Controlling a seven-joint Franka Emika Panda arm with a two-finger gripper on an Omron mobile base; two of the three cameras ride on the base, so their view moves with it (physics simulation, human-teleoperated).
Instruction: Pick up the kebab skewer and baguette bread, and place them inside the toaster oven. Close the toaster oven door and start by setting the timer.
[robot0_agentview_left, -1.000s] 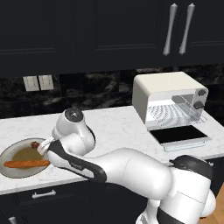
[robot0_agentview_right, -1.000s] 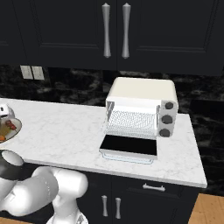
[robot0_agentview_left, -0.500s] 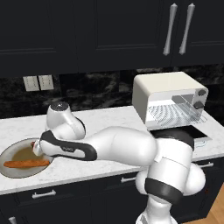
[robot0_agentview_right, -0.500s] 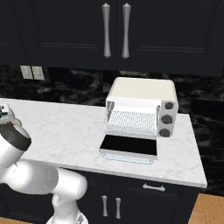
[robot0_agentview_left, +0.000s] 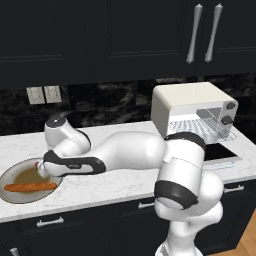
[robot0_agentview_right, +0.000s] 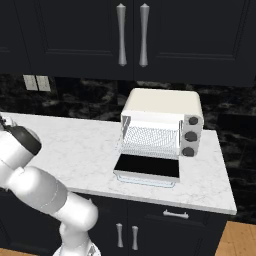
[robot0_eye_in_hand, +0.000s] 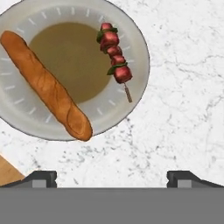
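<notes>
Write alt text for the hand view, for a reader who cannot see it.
A grey plate on a white marble counter holds a long baguette and a short kebab skewer, lying apart. The open gripper hangs above the counter beside the plate, touching neither.

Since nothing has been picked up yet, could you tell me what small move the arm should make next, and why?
Probably ease the open claw forward and down over the skewer. Skewer and baguette both lie on the plate, apart from each other, the claw holds nothing, and the toaster oven door is already down.
</notes>
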